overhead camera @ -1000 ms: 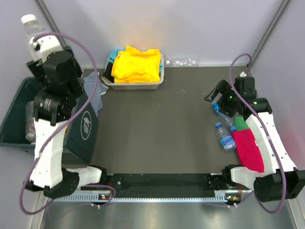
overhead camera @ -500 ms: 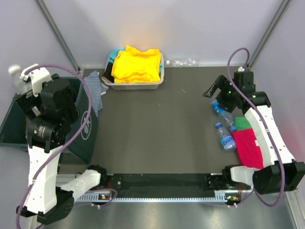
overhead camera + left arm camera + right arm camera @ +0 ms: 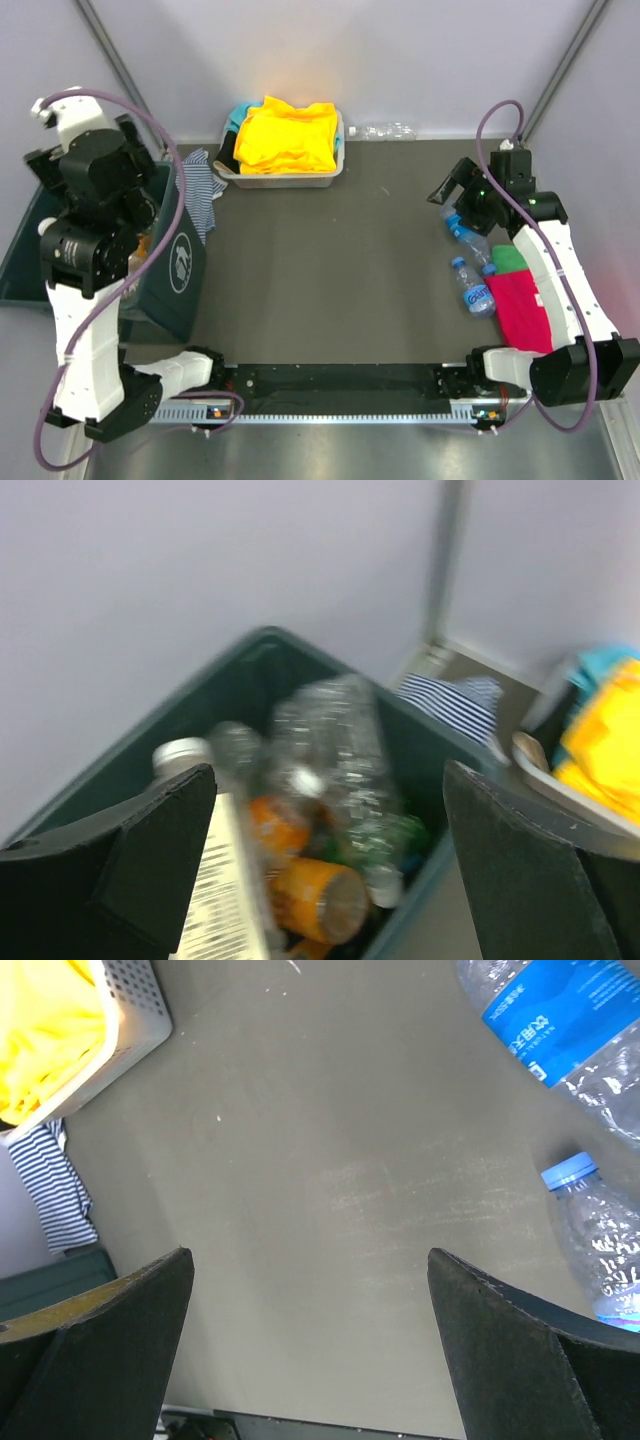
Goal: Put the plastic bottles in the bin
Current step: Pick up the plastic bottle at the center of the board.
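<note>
- We see the left pincer [image 3: 328, 780] spread wide with nothing between its fingers, hanging over the open top of the bin [image 3: 185, 265].
- The bin is dark green and deep, and stands at the far left edge of the worktop [image 3: 320, 280].
- Inside the bin: a clear crushed bottle [image 3: 335, 730], blurred, on top of the pile, an orange bottle [image 3: 310, 895] under it, and a white-capped bottle [image 3: 182, 752] by the bin's left wall.
- The right pincer [image 3: 310, 1260] is also spread, gripping nothing, over bare worktop on the side opposite the bin.
- A blue-labelled bottle [image 3: 477, 290] lies on the worktop well apart from the bin, touching a red cloth [image 3: 520, 310].
- A blue-capped bottle [image 3: 465, 235] lies just beyond it, equally far from the bin.
- A clear bottle [image 3: 385, 130] lies at the back wall, well apart from the bin.
- A striped cloth [image 3: 200, 190] lies against the bin's far right corner, and the white tray [image 3: 285, 178] of yellow cloth [image 3: 288, 135] sits just past that.
</note>
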Robot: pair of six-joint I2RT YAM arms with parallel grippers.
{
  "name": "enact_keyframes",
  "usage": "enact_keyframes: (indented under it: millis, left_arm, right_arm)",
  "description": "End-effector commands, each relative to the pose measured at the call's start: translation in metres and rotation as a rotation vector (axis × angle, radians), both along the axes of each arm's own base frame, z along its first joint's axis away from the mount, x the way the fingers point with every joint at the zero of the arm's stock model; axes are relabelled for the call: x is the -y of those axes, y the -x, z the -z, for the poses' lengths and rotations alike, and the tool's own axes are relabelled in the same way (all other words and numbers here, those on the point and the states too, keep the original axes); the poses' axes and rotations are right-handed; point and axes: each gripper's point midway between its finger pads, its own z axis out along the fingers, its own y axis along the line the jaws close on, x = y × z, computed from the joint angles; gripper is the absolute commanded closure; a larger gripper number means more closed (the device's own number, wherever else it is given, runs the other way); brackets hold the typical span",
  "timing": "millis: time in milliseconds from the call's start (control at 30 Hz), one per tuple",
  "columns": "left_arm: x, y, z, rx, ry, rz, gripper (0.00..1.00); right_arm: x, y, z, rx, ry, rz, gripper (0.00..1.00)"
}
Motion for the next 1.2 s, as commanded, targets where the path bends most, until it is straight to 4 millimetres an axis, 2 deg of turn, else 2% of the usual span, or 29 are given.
enact_keyframes:
  millis: [0, 33, 133, 167, 200, 267, 333, 367, 400, 433, 467, 500, 533, 567, 600, 633, 667, 700, 733, 767, 833, 867, 933, 967, 1067, 1167]
  left_arm:
    - [0.07, -0.059, 0.023, -0.092, 0.073, 0.398, 0.01]
    - [0.095, -0.069, 0.03, -0.112, 0.11, 0.529, 0.01]
    - [0.134, -0.093, 0.048, -0.14, 0.195, 0.685, 0.01]
    - [0.156, -0.1, 0.064, -0.176, 0.241, 0.779, 0.01]
    - [0.171, -0.109, 0.066, -0.159, 0.281, 0.835, 0.01]
    - [0.203, -0.114, 0.083, -0.192, 0.335, 0.943, 0.01]
    - [0.225, -0.122, 0.09, -0.183, 0.359, 0.988, 0.01]
    - [0.244, -0.119, 0.096, -0.197, 0.359, 1.033, 0.01]
    - [0.256, -0.122, 0.111, -0.233, 0.362, 1.049, 0.01]
    - [0.27, -0.123, 0.114, -0.23, 0.357, 1.082, 0.01]
    - [0.293, -0.121, 0.126, -0.266, 0.352, 1.13, 0.01]
    - [0.306, -0.119, 0.141, -0.301, 0.36, 1.156, 0.01]
    - [0.315, -0.119, 0.148, -0.316, 0.366, 1.171, 0.01]
    - [0.336, -0.117, 0.156, -0.33, 0.387, 1.229, 0.01]
    - [0.346, -0.114, 0.163, -0.342, 0.423, 1.251, 0.01]
    - [0.36, -0.107, 0.179, -0.383, 0.449, 1.291, 0.01]
    - [0.371, -0.11, 0.184, -0.376, 0.468, 1.313, 0.01]
    - [0.378, -0.107, 0.188, -0.382, 0.498, 1.331, 0.01]
    - [0.385, -0.103, 0.202, -0.415, 0.52, 1.353, 0.01]
    - [0.388, -0.103, 0.207, -0.424, 0.529, 1.356, 0.01]
    - [0.391, -0.103, 0.217, -0.442, 0.555, 1.353, 0.01]
    - [0.393, -0.102, 0.221, -0.454, 0.561, 1.355, 0.01]
    - [0.395, -0.099, 0.227, -0.473, 0.572, 1.365, 0.01]
    - [0.396, -0.097, 0.232, -0.49, 0.577, 1.368, 0.01]
    - [0.396, -0.094, 0.24, -0.516, 0.588, 1.37, 0.01]
    - [0.397, -0.09, 0.245, -0.528, 0.601, 1.376, 0.01]
  right_arm:
    - [0.011, -0.002, -0.013, 0.048, 0.038, 0.031, 0.01]
    - [0.013, -0.001, -0.009, 0.037, 0.045, 0.035, 0.01]
    - [0.017, 0.003, -0.005, 0.022, 0.068, 0.05, 0.01]
    - [0.021, 0.005, -0.004, 0.019, 0.086, 0.061, 0.01]
    - [0.023, 0.007, -0.004, 0.015, 0.094, 0.069, 0.01]
    - [0.03, 0.012, 0.002, -0.007, 0.126, 0.086, 0.01]
    - [0.035, 0.019, 0.01, -0.027, 0.148, 0.096, 0.01]
    - [0.04, 0.022, 0.016, -0.045, 0.17, 0.109, 0.01]
    - [0.042, 0.025, 0.019, -0.055, 0.182, 0.114, 0.01]
    - [0.044, 0.029, 0.03, -0.081, 0.197, 0.118, 0.01]
    - [0.049, 0.031, 0.036, -0.094, 0.221, 0.126, 0.01]
    - [0.051, 0.03, 0.04, -0.096, 0.234, 0.125, 0.01]
    - [0.053, 0.028, 0.049, -0.117, 0.254, 0.124, 0.01]
    - [0.061, 0.024, 0.053, -0.125, 0.296, 0.143, 0.01]
    - [0.064, 0.02, 0.056, -0.133, 0.316, 0.149, 0.01]
    - [0.066, 0.012, 0.064, -0.156, 0.337, 0.143, 0.01]
    - [0.069, 0.007, 0.068, -0.163, 0.366, 0.14, 0.01]
    - [0.072, 0.002, 0.074, -0.181, 0.387, 0.138, 0.01]
    - [0.074, -0.006, 0.073, -0.176, 0.402, 0.141, 0.01]
    - [0.08, -0.012, 0.085, -0.213, 0.451, 0.131, 0.01]
    - [0.085, -0.024, 0.086, -0.209, 0.493, 0.129, 0.01]
    - [0.091, -0.028, 0.094, -0.236, 0.542, 0.12, 0.01]
    - [0.097, -0.041, 0.093, -0.226, 0.593, 0.104, 0.01]
    - [0.098, -0.045, 0.101, -0.244, 0.608, 0.09, 0.01]
    - [0.099, -0.056, 0.11, -0.278, 0.627, 0.062, 0.01]
    - [0.092, -0.064, 0.128, -0.332, 0.607, 0.025, 0.01]
